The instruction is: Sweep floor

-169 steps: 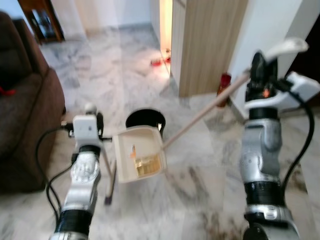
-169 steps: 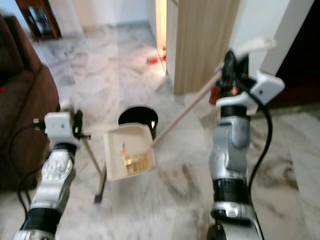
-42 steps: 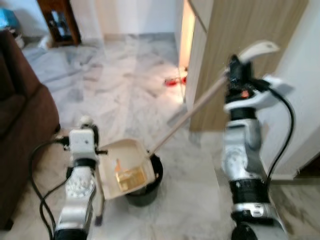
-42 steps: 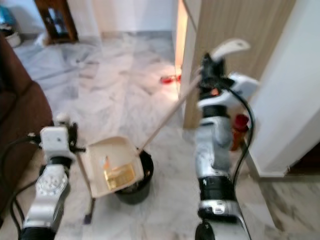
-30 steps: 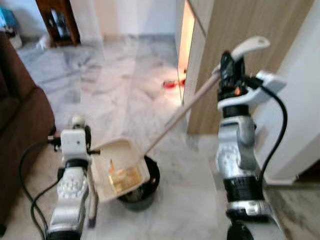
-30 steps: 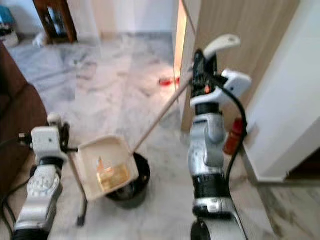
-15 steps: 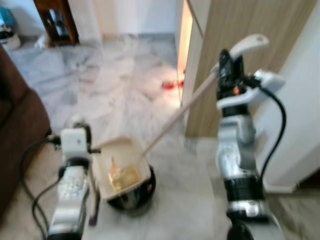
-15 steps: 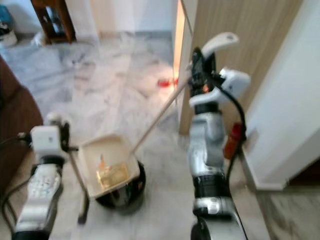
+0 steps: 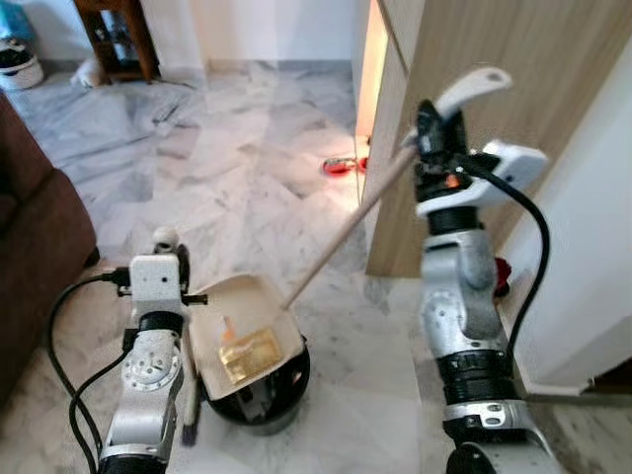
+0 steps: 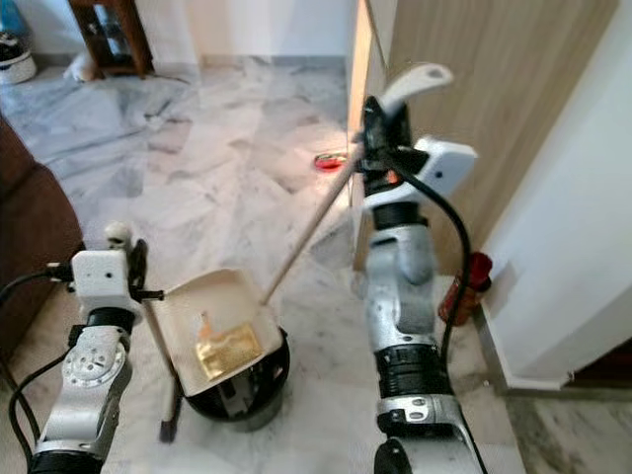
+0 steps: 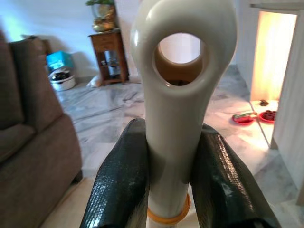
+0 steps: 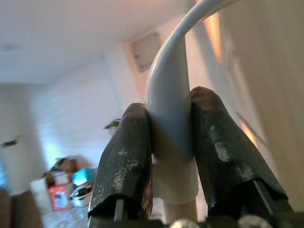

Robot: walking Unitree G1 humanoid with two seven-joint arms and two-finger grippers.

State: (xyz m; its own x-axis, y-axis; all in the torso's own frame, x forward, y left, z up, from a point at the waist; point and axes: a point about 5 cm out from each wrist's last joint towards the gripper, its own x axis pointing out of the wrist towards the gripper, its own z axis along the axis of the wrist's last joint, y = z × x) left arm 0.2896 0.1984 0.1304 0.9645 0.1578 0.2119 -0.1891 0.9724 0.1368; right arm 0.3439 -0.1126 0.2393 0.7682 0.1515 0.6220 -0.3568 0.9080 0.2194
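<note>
The left hand (image 11: 164,190) is clamped on the cream handle of the broom (image 9: 242,336), its two black fingers (image 11: 121,183) pressed against either side of the stem below the hanging hole. The head views show the dustpan tilted over a black bin (image 9: 267,390) on the marble floor (image 9: 227,188), with yellowish scraps (image 9: 247,353) lying in the pan. The right hand (image 12: 168,156) is closed on the white grip of the dustpan (image 10: 306,232), whose wooden stick slants down to the pan's rim. The left wrist view adds a brown sofa (image 11: 33,156) and a wooden side cabinet (image 11: 107,57) against the far wall. A red bowl (image 9: 339,166) sits by the lit doorway.
</note>
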